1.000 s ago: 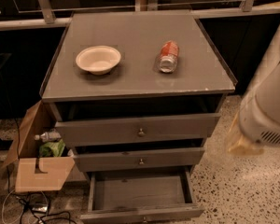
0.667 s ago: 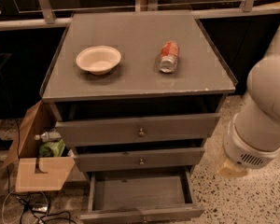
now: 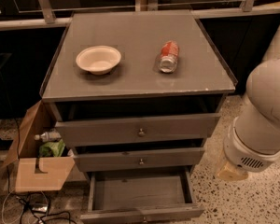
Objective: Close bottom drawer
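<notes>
I see the bottom drawer (image 3: 141,195) pulled out, near and lowest in the cabinet (image 3: 140,69). The gripper (image 3: 231,171) is probably the tan tip at right; grip state can't tell. I'd drop to its front centre and push straight far.

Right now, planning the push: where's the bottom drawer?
Camera view, bottom centre: the bottom drawer is pulled open below the middle drawer; the gripper hangs right of the cabinet, apart.

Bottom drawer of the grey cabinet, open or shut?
Open: the slim grey bottom drawer is pulled out, inside showing. Tool in view.
</notes>
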Controlling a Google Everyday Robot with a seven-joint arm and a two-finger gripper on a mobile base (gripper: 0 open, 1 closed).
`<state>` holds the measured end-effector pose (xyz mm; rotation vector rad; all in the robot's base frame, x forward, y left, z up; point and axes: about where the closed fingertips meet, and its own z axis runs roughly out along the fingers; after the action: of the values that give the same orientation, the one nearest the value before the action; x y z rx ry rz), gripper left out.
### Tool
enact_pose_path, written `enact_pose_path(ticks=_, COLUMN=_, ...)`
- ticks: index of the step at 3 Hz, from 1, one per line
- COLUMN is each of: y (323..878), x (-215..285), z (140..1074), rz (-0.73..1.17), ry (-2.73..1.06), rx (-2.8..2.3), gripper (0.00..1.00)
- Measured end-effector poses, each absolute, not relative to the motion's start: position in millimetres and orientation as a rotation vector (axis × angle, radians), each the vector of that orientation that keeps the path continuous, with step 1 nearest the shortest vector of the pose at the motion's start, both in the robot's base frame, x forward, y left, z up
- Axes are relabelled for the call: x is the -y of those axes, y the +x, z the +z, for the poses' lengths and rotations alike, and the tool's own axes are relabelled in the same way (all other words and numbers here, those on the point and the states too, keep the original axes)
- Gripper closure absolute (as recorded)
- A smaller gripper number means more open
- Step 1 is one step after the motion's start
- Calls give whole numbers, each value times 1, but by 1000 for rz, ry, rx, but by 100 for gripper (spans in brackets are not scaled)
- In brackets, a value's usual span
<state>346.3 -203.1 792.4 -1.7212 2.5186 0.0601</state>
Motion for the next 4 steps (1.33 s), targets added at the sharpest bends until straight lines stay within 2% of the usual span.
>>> enact_pose_path(ticks=2, y=326, x=181, z=703, rz=192, ry=-1573, rx=-2650, gripper=100)
enact_pose_path(ticks=4, y=332, x=165, z=621, rz=277, ry=-1478, rx=-2774, gripper=100)
